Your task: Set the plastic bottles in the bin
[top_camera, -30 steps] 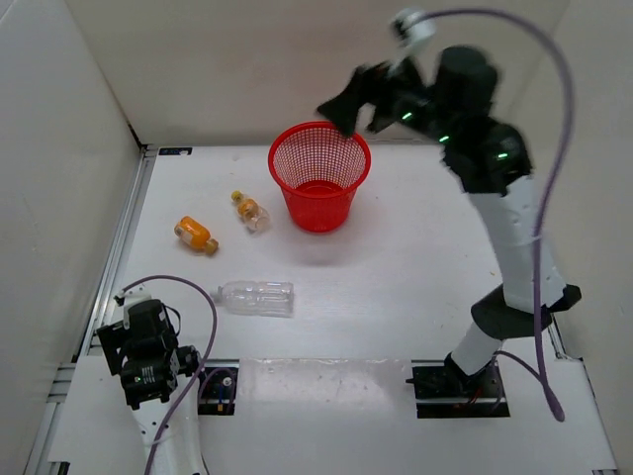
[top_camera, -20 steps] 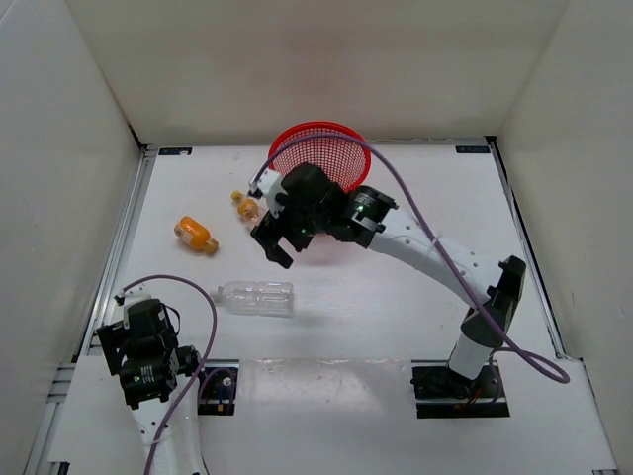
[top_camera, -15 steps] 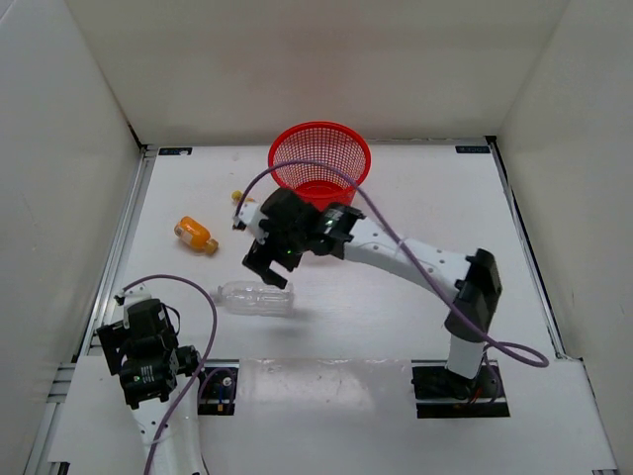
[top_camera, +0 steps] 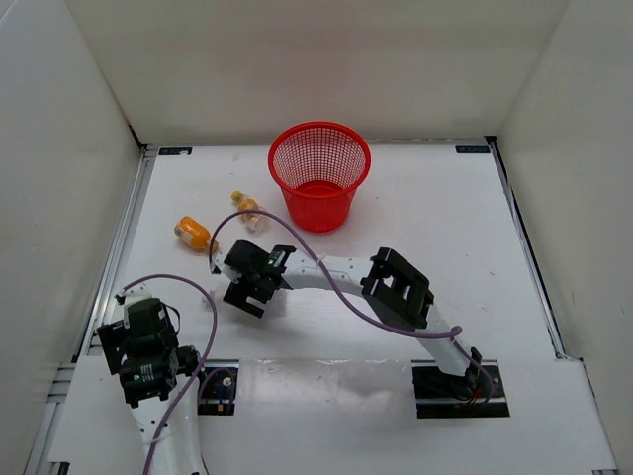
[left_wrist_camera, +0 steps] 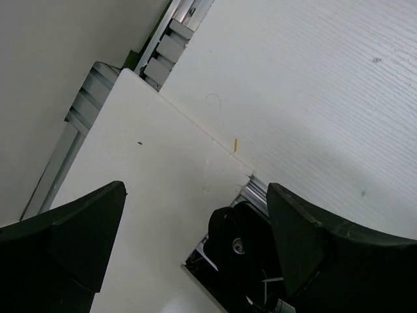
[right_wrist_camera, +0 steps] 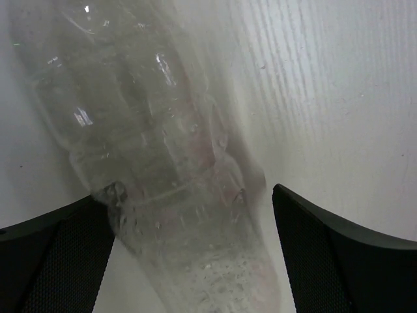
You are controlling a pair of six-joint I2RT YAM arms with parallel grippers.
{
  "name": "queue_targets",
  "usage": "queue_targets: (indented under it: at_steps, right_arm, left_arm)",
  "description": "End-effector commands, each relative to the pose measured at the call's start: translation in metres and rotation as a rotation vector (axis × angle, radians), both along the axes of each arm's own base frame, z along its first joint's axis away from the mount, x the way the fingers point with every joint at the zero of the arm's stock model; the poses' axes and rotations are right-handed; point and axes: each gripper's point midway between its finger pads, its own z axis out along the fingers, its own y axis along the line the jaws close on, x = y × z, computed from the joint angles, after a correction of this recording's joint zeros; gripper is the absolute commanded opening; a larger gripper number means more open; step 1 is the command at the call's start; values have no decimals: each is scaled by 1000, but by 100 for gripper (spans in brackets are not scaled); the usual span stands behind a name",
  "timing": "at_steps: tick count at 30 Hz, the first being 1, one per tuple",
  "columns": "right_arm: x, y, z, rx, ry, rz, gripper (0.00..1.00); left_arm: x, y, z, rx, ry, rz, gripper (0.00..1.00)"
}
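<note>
Right gripper (top_camera: pixel 249 288) has dropped from the bin (top_camera: pixel 336 198) to the clear bottle (right_wrist_camera: pixel 150 163); jaws wide, straddling it.

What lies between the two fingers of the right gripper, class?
The long clear bottle lies between the open fingers of the right gripper. The right wrist view shows this; from above, the gripper covers most of it.

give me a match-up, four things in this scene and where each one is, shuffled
1 bin
2 orange bottle
3 long clear bottle
4 left gripper

a between the right gripper's open fingers
b near left corner, open
c far middle, upright
d lying left of the bin

Pairs: 1-c, 2-d, 3-a, 4-b
</note>
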Motion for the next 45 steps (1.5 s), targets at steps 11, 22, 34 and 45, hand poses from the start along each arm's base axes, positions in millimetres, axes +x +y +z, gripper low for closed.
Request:
queue_targets:
  at_steps: [11, 22, 34, 45]
  right_arm:
    - [15, 39, 143, 356, -18, -75, 44]
    - [146, -68, 402, 1056, -219, -546, 34]
    - [295, -155, 293, 793, -401, -1027, 26]
    - [285, -137, 231, 706, -219, -942, 90]
  left_arm:
    - [-17, -4, 29, 16, 122, -89, 100]
    - [97, -38, 150, -96, -192, -428, 100]
    - [229, -35, 135, -112, 43, -720, 100]
    - [282, -67, 102, 634, 521, -1371, 100]
